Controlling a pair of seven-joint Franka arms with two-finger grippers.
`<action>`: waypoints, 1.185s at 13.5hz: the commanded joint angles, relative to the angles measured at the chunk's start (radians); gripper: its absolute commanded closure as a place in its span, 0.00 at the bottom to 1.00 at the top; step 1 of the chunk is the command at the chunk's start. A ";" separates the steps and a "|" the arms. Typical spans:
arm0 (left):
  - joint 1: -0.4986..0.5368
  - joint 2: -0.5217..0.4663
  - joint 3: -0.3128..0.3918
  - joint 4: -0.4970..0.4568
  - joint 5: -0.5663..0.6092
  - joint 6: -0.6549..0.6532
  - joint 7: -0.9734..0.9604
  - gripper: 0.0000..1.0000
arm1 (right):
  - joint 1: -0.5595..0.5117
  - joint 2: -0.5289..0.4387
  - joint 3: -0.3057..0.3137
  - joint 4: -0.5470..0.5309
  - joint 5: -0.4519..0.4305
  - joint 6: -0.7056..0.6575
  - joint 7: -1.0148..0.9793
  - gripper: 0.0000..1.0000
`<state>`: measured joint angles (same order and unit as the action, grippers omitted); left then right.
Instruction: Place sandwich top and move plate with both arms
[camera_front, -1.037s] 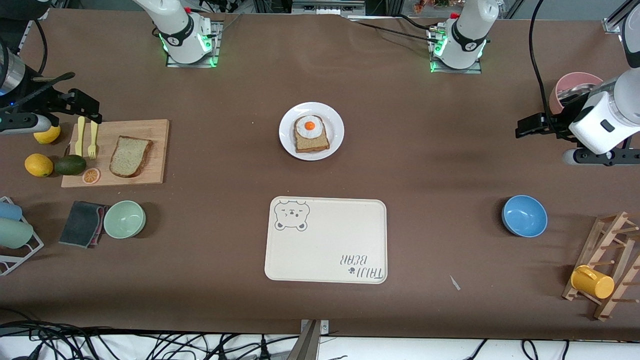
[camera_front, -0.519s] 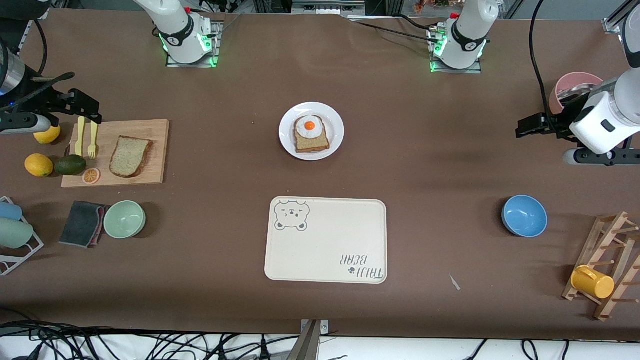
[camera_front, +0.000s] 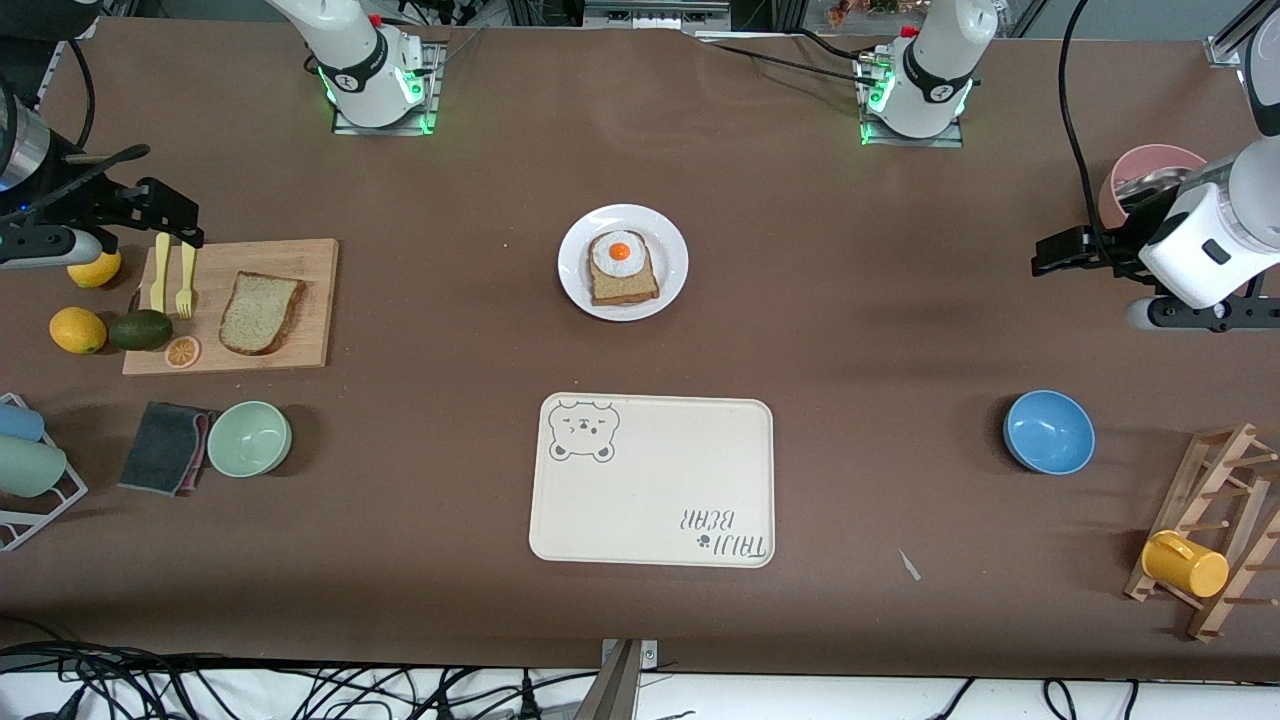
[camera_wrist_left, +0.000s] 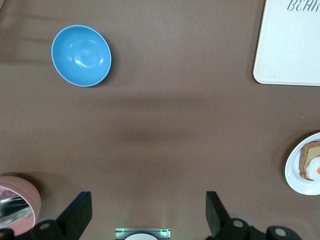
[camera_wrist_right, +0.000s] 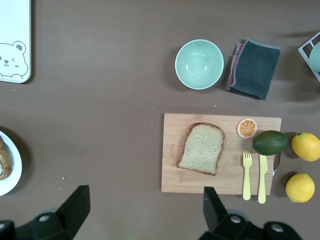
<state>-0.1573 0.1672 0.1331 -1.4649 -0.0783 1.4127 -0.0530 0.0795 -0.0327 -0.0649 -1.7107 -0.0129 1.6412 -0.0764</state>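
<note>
The plain slice of light-brown wholegrain bread, the sandwich top (camera_front: 260, 313), is shown lying flat on a rectangular wooden cutting board (camera_front: 310, 300) toward the right arm's end of the table. On the same board are placed a yellow plastic fork (camera_front: 185, 280) and knife (camera_front: 160, 272), and an orange slice (camera_front: 182, 351); a dark green avocado (camera_front: 140, 329) lies on the board's edge and 2 yellow lemons (camera_front: 77, 329) lie just beside the board. The round white shallow plate (camera_front: 670, 245) is seen at mid-table, bearing a bread slice with a fried egg (camera_front: 621, 267). The cream rectangular tray with a bear drawing (camera_front: 652, 480) lies nearer the front camera than the plate, well apart from it. A pale green bowl (camera_front: 249, 438) and a folded dark grey cloth (camera_front: 165, 447) are seen nearer the camera than the board; a blue bowl (camera_front: 1048, 431) lies toward the left arm's end.

The right gripper (camera_wrist_right: 142, 210) is held high over the table beside the cutting board, jaws spread wide and holding nothing. The left gripper (camera_wrist_left: 148, 212) is held over bare brown tabletop near the blue bowl, jaws likewise wide and holding nothing.
</note>
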 joint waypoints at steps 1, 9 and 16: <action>0.007 0.012 0.003 0.031 -0.026 -0.023 0.009 0.00 | -0.003 -0.013 0.007 -0.012 -0.001 0.006 -0.006 0.00; 0.007 0.014 0.000 0.031 -0.028 -0.035 0.009 0.00 | -0.003 -0.015 0.011 -0.009 -0.001 0.006 -0.005 0.00; 0.007 0.014 0.000 0.031 -0.028 -0.034 0.009 0.00 | 0.002 -0.013 0.013 -0.007 -0.002 0.006 -0.014 0.00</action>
<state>-0.1573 0.1675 0.1330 -1.4649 -0.0783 1.4012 -0.0530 0.0805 -0.0327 -0.0597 -1.7107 -0.0129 1.6412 -0.0775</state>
